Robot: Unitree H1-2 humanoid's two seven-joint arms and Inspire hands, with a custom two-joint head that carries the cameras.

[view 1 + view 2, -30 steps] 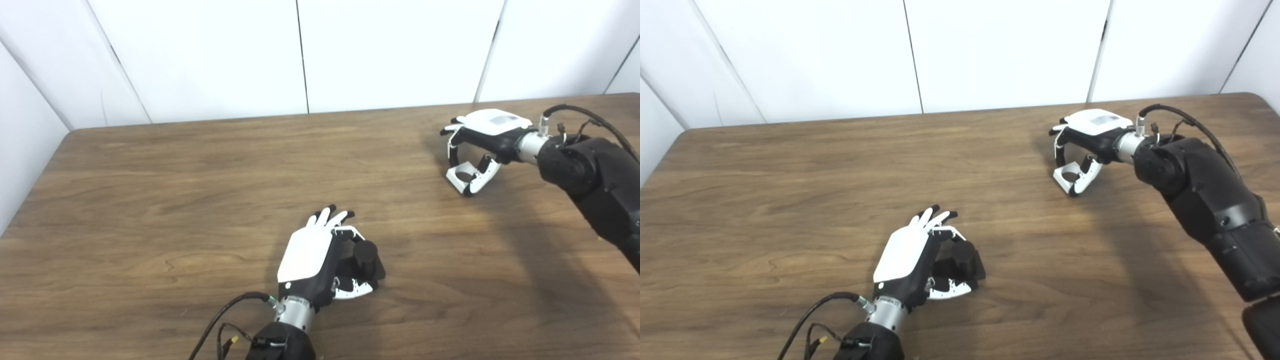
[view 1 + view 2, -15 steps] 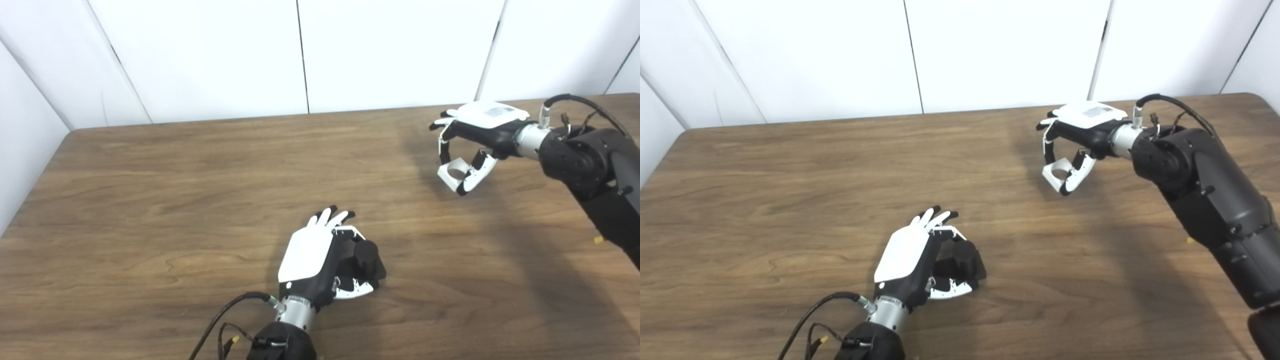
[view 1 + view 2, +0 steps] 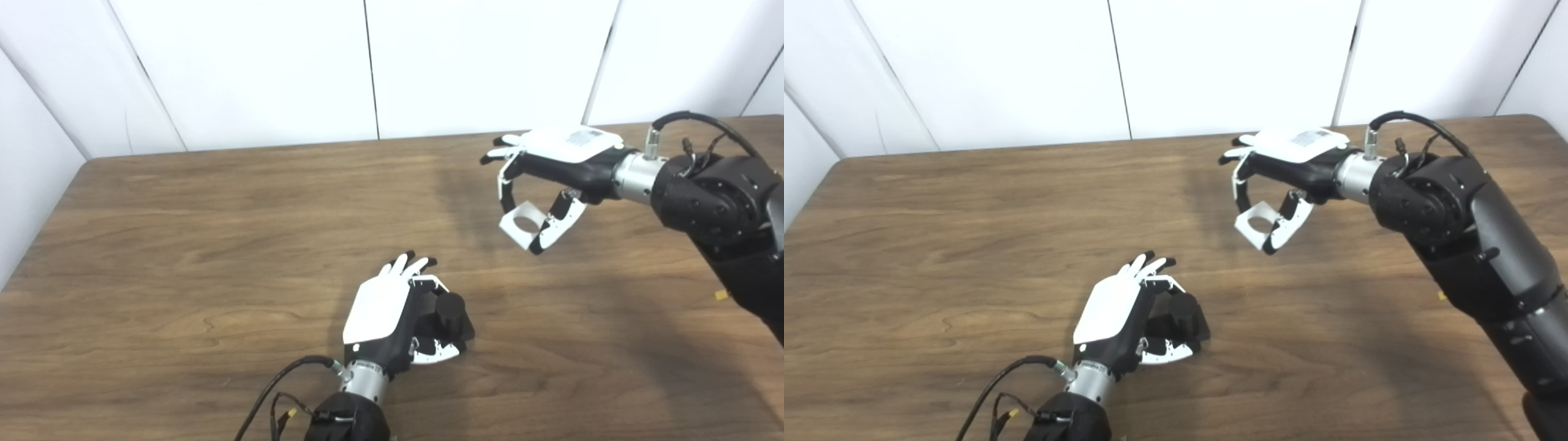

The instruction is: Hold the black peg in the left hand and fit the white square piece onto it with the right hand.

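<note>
Your black peg (image 3: 451, 308) stood upright on its dark base on the wooden table (image 3: 184, 245), at about 6 o'clock in the scene, near the front edge. Your left hand (image 3: 392, 312) cupped it from the 9 o'clock side, thumb and fingers curled round the base, the back of the hand turned up. The white square piece (image 3: 522, 225), its round hole facing up, hung above the tabletop at about 2 o'clock from the peg, well apart from it. Your right hand (image 3: 545, 168) pinched that piece between its down-curved fingers and thumb, palm facing down, the dark forearm (image 3: 1470, 233) reaching in from 3 o'clock. White wall panels (image 3: 478, 61) closed off the far side at 12 o'clock.
</note>
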